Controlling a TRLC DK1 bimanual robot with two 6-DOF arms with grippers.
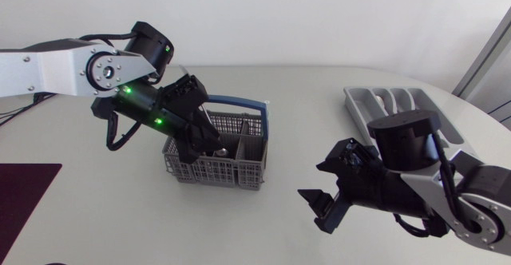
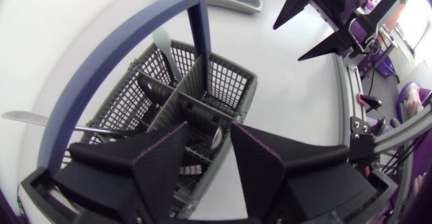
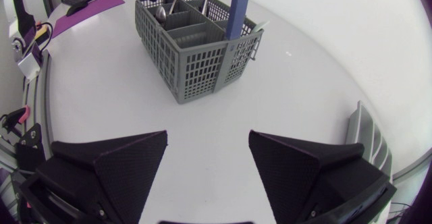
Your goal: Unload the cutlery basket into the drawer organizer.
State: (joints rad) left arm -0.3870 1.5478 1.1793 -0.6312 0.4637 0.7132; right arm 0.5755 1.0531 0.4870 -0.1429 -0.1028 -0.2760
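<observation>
The grey cutlery basket (image 1: 231, 165) with a blue handle (image 1: 239, 103) stands at the table's middle. My left gripper (image 1: 201, 141) hangs over its near-left compartments, fingers just above it. In the left wrist view the gripper (image 2: 209, 136) is open, and a pale bit of cutlery (image 2: 217, 137) shows in the compartment below the gap, touched by neither finger. A spoon (image 2: 165, 45) sticks up from a far compartment. The grey drawer organizer (image 1: 415, 109) lies at the back right. My right gripper (image 1: 319, 207) hovers open and empty over bare table, right of the basket (image 3: 192, 48).
A dark purple mat (image 1: 24, 193) lies at the front left corner. A utensil (image 2: 23, 117) pokes out past the basket's side. The organizer's edge (image 3: 364, 136) is beside my right gripper (image 3: 208, 140).
</observation>
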